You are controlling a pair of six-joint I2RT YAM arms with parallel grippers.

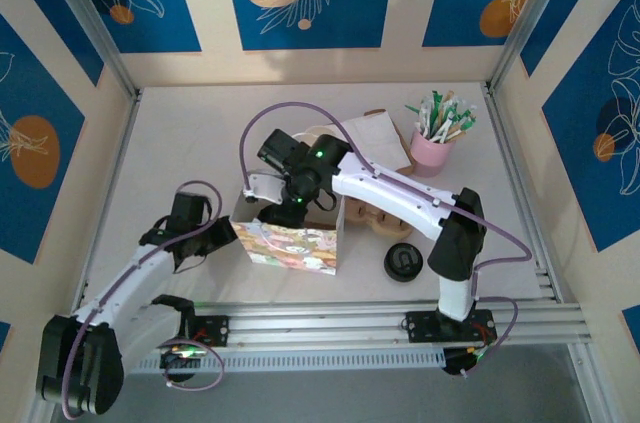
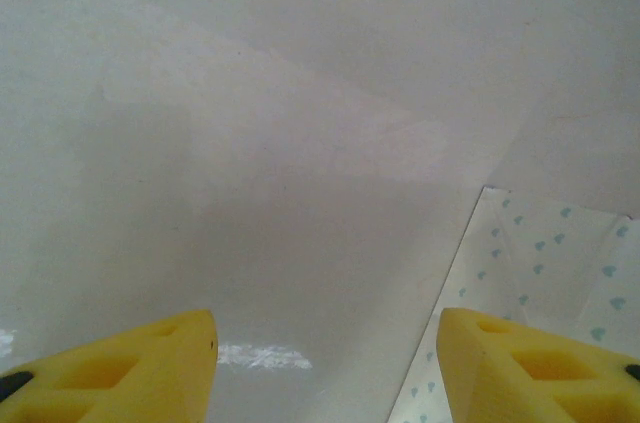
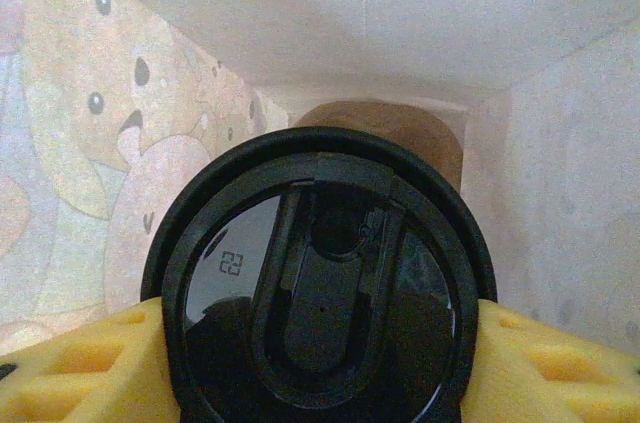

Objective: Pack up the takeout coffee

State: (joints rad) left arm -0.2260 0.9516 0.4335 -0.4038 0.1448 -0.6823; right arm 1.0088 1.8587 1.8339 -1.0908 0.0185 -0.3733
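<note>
Right tool is clamped on the takeout coffee, with a yellow pad on either side of the black lid. The cup is down inside the mouth of the paper bag, bear-print wall on one side of it and plain white wall on the other. There's something brown deeper in the bag, beyond the cup. Can't tell what it is.

I'd call this the lowering step: the coffee is in the bag but, as far as I can judge, not set down yet. For the next move I reckon I go straight down with the cup upright and clear of that brown thing. I let go only once the base sits on the bag floor, then lift out without snagging the bag's rim.

Left tool is just beside the bag's left wall, over the table, pads apart with nothing between them. Might be worth steadying the bag with it. A loose black lid lies to the right of the bag, not my concern.
</note>
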